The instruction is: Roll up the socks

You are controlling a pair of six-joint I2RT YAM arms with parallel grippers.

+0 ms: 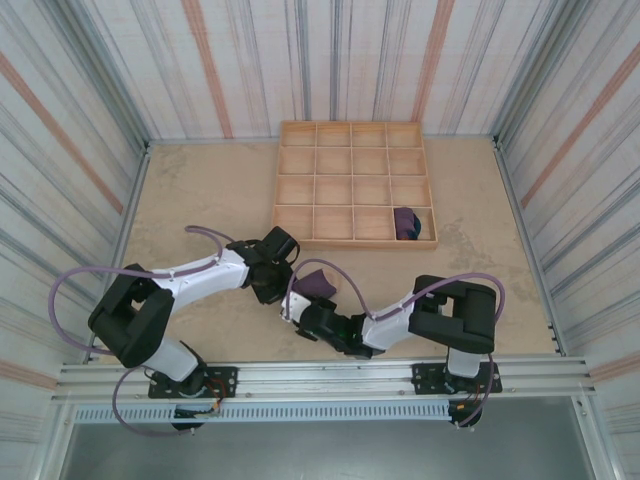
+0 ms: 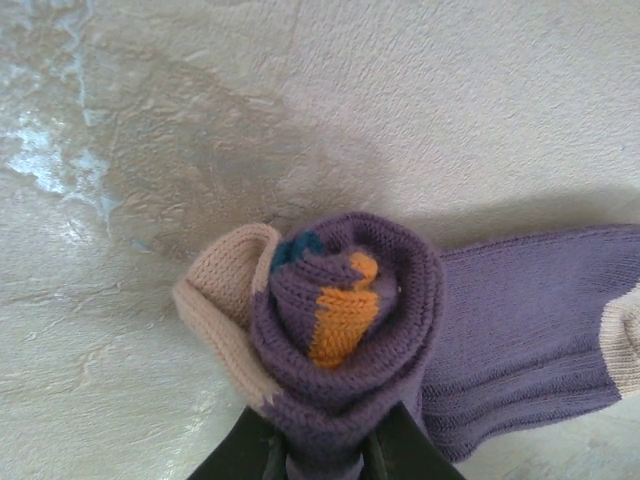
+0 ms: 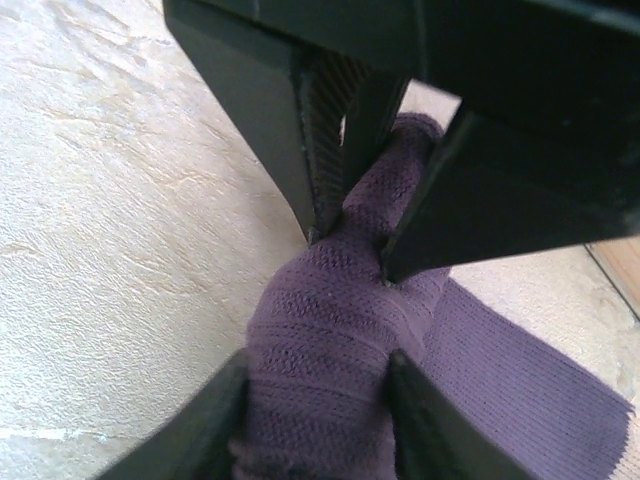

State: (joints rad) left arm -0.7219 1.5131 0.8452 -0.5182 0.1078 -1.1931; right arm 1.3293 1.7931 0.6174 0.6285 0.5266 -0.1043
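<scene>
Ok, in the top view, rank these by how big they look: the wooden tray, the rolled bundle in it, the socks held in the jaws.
1. the wooden tray, far the largest.
2-3. the rolled bundle and the socks being rolled: they look alike, and the socks are partly covered, so unranked.

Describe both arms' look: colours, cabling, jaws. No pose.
Matching pair: left arm and right arm have white links between bulky black joint housings, and black wrists. A lilac cable loops off each toward its base. Jaws are matte black and wedge-shaped; one inner face shows fine ribbing. No markings legible.
</scene>
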